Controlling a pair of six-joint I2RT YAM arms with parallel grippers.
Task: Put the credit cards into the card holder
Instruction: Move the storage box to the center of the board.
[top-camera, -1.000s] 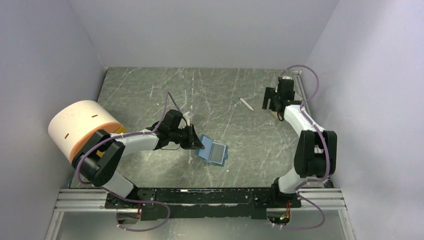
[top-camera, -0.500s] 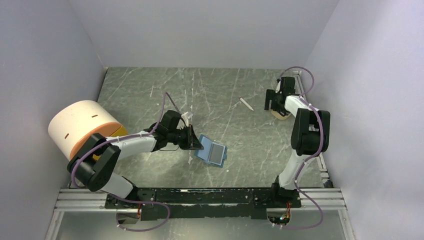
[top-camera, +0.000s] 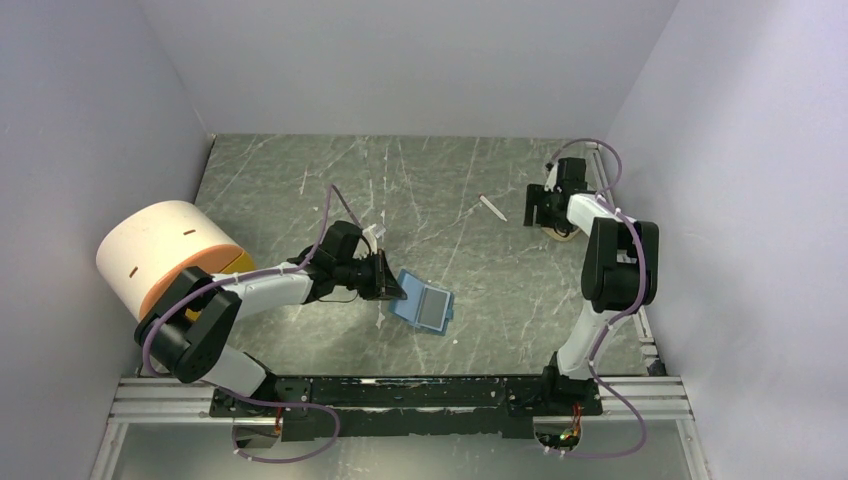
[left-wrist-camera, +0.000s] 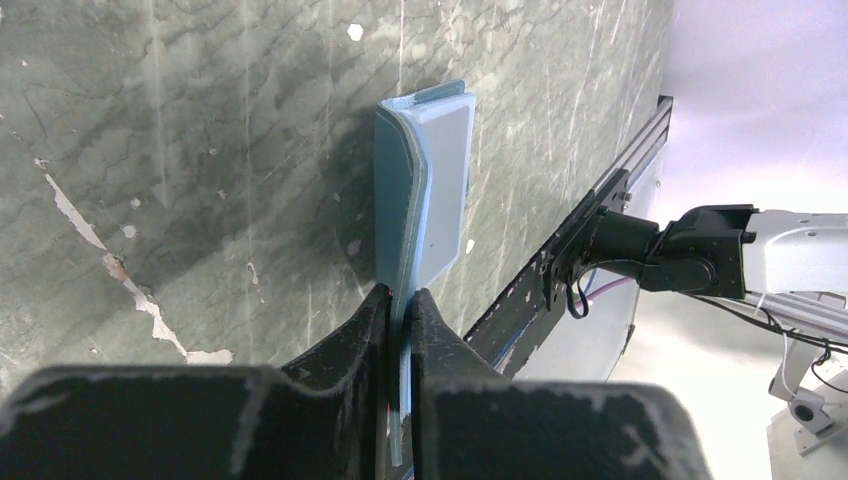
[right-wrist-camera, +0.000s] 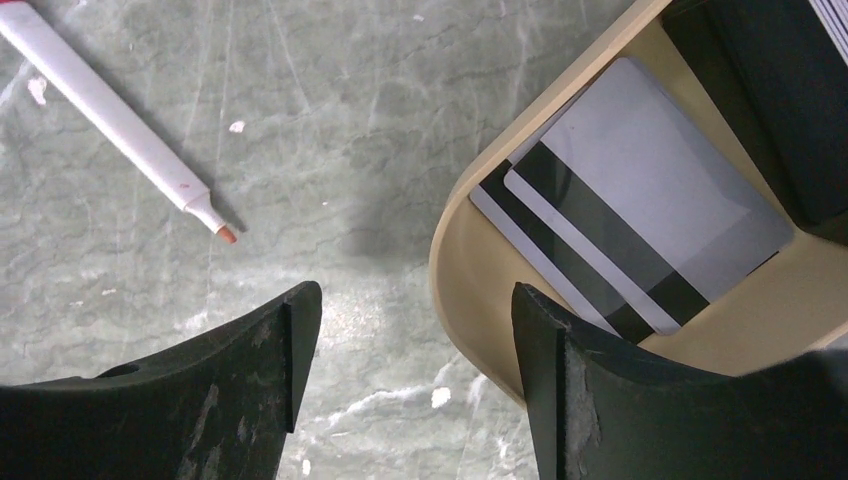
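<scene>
The teal-blue card holder (top-camera: 428, 306) lies open on the marble table, its lighter slot side up. My left gripper (top-camera: 393, 284) is shut on its near flap; in the left wrist view the fingers (left-wrist-camera: 372, 318) pinch the thin blue edge of the card holder (left-wrist-camera: 425, 170). At the far right, my right gripper (top-camera: 545, 208) hangs open above the rounded end of a tan tray (right-wrist-camera: 470, 270). Two pale credit cards (right-wrist-camera: 650, 200) with dark stripes lie stacked in that tray. The right gripper (right-wrist-camera: 415, 300) holds nothing, and one fingertip is over the tray's rim.
A thin white marker (right-wrist-camera: 115, 120) with an orange tip lies on the table left of the tray, also visible as the marker (top-camera: 491, 207) in the top view. A large white and orange cylinder (top-camera: 165, 255) stands at the left wall. A dark flat thing (right-wrist-camera: 775, 110) fills the tray's far part.
The right gripper has moved down toward the tray, and its jaws have narrowed a little. The left gripper and the card holder have not moved.
</scene>
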